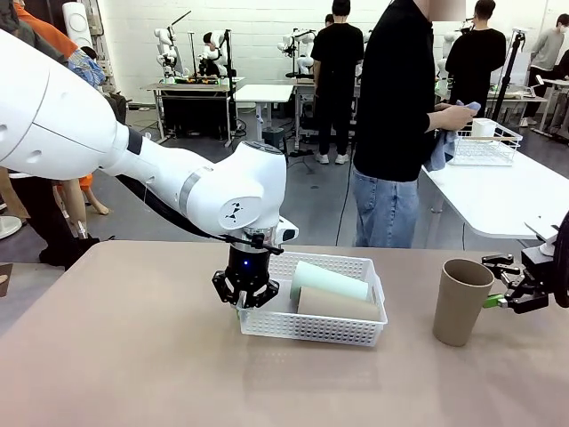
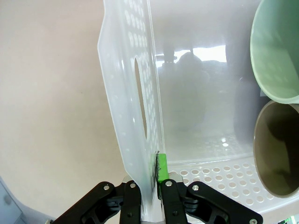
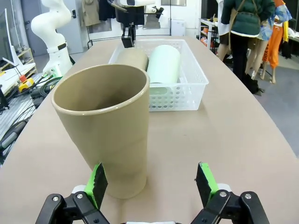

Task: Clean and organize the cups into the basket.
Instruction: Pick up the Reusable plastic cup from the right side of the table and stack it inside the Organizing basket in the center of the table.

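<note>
Grips the left end wall of the basket (image 1: 311, 327) with the left jaws, clenched on the thin plastic: one finger outside, one inside, a green pad (image 2: 161, 168) pressed against the wall's inner face in the left wrist view. Comes in from the left with the wrist pointing straight down over that end. Basket set near the middle of the tan worktop (image 1: 133, 356), long side running left to right. Inside it, two cups lying on their sides, close side by side: the pale mint cup (image 1: 329, 278) on the far side, a tan cup (image 1: 336, 305) on the near side, both open mouths turned toward the left end. Holds the right jaws released and spread wide, low over the worktop at the right, beside a third cup, a tan tumbler (image 1: 460, 301) standing upright, mouth up, right of the basket and apart from it. In the right wrist view, the tumbler's base set close behind one pad (image 3: 98, 184), the other pad (image 3: 205, 182) well clear of it; cannot tell whether the nearer pad touches the cup wall. Beyond the far edge, a person (image 1: 400, 116) in a dark top and jeans, turned toward a white table (image 1: 498, 191) at the right, hands on a blue cloth (image 1: 440, 149), near a thin-wire rack (image 1: 484, 151).
</note>
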Robot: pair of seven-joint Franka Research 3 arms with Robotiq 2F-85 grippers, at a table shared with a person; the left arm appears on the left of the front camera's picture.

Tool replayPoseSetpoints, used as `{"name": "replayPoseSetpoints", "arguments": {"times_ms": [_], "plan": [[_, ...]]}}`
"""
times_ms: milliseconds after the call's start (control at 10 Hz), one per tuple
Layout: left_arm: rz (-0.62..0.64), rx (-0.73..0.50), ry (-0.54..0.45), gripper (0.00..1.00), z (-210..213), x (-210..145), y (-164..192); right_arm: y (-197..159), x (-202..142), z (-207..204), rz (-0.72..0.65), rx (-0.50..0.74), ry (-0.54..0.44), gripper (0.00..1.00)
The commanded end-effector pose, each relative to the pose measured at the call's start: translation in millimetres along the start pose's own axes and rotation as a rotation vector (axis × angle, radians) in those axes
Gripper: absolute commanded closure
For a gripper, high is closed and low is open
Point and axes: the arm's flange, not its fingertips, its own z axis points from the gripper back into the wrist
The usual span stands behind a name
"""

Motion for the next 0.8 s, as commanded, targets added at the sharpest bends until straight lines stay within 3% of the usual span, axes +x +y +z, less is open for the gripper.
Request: {"name": "replayPoseSetpoints", "arguments": {"times_ms": [0,700], "plan": [[-0.008,0.009,0.007,1.00,-5,-3,-1,0,-5,7,0.019,0.098,-0.003,0.00],[-0.008,0.009,0.007,1.00,-5,-3,-1,-3,-9,-16,0.059,0.199,-0.015,0.00]]}}
